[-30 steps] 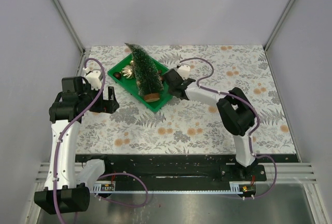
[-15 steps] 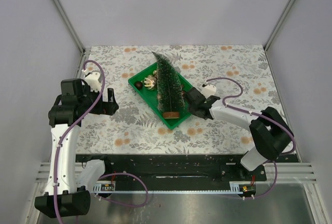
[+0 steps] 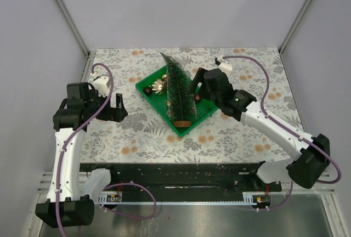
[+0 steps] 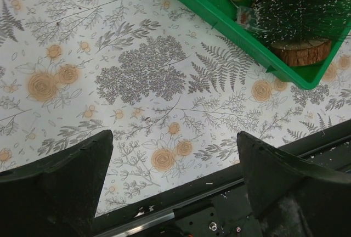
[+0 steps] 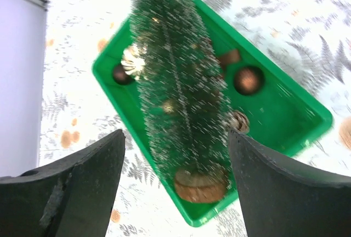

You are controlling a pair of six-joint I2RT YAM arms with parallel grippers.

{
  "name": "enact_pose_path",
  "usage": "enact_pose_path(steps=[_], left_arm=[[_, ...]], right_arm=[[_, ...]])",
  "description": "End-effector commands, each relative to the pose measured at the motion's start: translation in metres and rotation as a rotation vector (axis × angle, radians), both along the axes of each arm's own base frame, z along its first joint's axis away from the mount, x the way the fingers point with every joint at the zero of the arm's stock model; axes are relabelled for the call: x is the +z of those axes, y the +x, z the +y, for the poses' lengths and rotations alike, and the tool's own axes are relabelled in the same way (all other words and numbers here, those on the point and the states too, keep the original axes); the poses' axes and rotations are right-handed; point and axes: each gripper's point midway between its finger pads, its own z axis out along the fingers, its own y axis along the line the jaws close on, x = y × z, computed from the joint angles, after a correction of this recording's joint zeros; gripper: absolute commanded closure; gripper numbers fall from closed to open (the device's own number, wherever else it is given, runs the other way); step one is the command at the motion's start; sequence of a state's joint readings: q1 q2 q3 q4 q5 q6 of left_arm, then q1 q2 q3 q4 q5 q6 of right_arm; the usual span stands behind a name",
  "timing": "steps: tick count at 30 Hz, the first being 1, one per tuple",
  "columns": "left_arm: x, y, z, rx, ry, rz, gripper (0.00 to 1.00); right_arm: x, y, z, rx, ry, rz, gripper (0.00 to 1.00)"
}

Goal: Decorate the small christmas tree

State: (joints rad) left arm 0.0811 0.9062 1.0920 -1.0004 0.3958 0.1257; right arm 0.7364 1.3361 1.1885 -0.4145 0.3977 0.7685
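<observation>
Green tray (image 5: pixel 285 113) — one small christmas tree (image 5: pixel 175 83)

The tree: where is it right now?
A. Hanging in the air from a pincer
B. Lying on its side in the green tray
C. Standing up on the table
B: the tree lies on its side in the green tray, with its wooden base at the tray's near end and its tip poking out over the far edge.
</observation>
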Motion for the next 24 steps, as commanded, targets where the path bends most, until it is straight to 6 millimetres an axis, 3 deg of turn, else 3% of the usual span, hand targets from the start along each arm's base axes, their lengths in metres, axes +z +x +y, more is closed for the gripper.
enact_pose_path(steps=[1,7,12,21,24], left_arm=[[0.000,0.018,-0.019,-0.108,0.006,-0.027,0.01],[-0.005,0.027,-0.040,-0.251,0.154,-0.074,0.01],[-0.014,0.026,-0.046,-0.288,0.171,-0.053,0.01],[-0.033,0.023,-0.068,-0.306,0.123,-0.006,0.01],[-0.036,0.026,-0.079,-0.307,0.117,0.002,0.01]], right_arm=[[0.012,0.020,0.037,0.164,-0.030,-0.061,0.16],[-0.039,0.044,0.065,0.233,-0.141,0.031,0.11],[-0.071,0.046,0.058,0.208,-0.231,0.117,0.10],[-0.060,0.015,0.029,0.187,-0.192,0.086,0.11],[-0.065,0.015,-0.004,0.108,-0.245,0.108,0.11]])
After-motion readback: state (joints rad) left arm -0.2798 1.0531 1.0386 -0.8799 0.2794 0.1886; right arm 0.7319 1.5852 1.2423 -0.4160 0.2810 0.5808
